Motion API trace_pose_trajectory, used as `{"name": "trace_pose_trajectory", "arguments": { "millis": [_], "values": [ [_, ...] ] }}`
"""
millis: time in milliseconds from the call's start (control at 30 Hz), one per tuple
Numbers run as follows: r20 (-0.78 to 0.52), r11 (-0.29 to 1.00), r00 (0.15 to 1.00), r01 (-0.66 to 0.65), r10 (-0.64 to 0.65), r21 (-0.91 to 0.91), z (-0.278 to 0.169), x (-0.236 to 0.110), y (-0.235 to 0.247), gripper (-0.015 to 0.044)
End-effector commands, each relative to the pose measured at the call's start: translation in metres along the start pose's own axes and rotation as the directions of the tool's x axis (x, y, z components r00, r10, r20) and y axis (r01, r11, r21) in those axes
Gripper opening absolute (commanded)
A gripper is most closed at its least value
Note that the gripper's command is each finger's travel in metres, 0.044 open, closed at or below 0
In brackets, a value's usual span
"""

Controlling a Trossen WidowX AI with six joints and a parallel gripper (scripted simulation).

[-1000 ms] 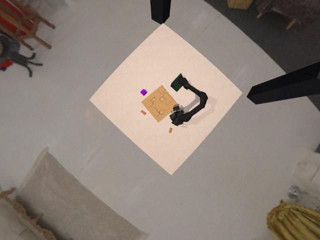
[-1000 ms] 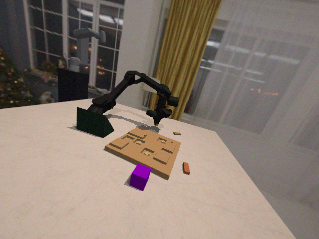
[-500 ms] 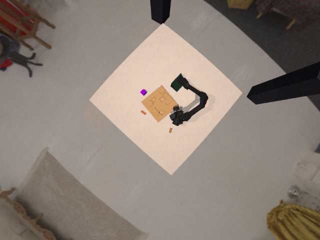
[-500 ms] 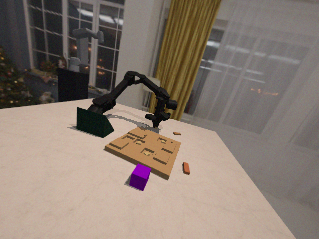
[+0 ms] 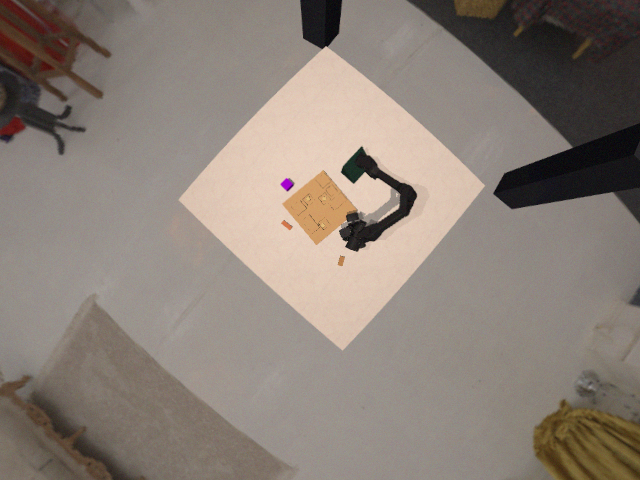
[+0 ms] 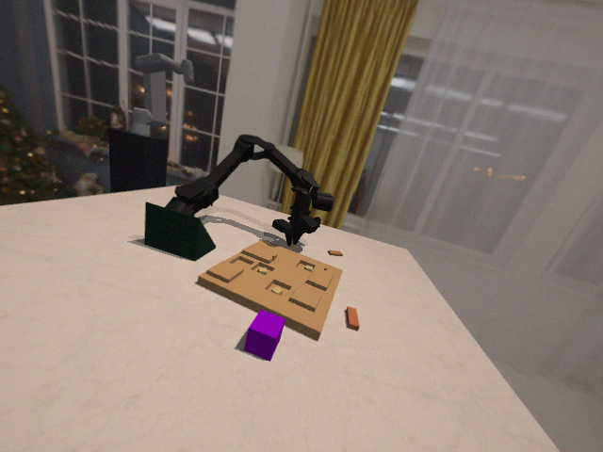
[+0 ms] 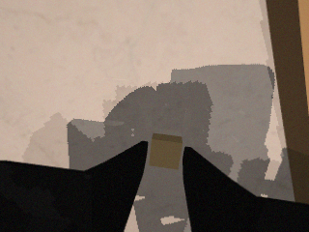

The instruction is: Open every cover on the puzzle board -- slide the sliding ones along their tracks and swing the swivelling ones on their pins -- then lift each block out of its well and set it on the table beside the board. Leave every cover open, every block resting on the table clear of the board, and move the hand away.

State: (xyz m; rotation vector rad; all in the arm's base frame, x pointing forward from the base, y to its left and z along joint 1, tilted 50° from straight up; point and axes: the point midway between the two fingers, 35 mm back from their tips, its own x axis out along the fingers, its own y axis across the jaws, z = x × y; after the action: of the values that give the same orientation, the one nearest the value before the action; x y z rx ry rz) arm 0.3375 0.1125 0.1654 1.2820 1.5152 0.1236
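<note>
The puzzle board point(image 5: 312, 209) point(image 6: 251, 290) point(image 7: 287, 72) lies flat. Its raised covers point(image 6: 225, 270) point(image 6: 257, 252) point(image 6: 321, 278) point(image 6: 305, 298) sit beside the wells. Three wells show small yellowish blocks point(image 6: 263, 269) point(image 6: 307, 267) point(image 6: 277, 290); another well point(image 6: 241, 261) looks empty. My gripper point(image 6: 292, 243) point(image 7: 165, 150) points down at the table just outside the board's edge. It is open a little, with narrow gaps either side of a small yellow-brown block point(image 7: 165, 153) between its fingertips. That block is over the table, clear of the board; whether it touches the table is hard to tell.
A purple cube point(image 5: 286, 184) point(image 6: 264, 335) stands near the board. A red-orange bar point(image 5: 286, 225) point(image 6: 352, 317) and a light orange bar point(image 5: 341, 260) point(image 6: 334, 252) lie on the table. A dark green wedge point(image 5: 353, 169) point(image 6: 175, 234) stands by the arm's base.
</note>
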Motion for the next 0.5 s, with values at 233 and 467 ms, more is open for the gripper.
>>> {"name": "trace_pose_trajectory", "arguments": {
  "millis": [233, 467],
  "values": [
    [-0.001, 1.0, 1.0, 0.001, -0.001, -0.002, 0.0, 0.0, 0.0, 0.0395],
    [0.002, 1.0, 1.0, 0.005, -0.005, -0.001, 0.002, -0.017, 0.0, 0.044]
  ]
}}
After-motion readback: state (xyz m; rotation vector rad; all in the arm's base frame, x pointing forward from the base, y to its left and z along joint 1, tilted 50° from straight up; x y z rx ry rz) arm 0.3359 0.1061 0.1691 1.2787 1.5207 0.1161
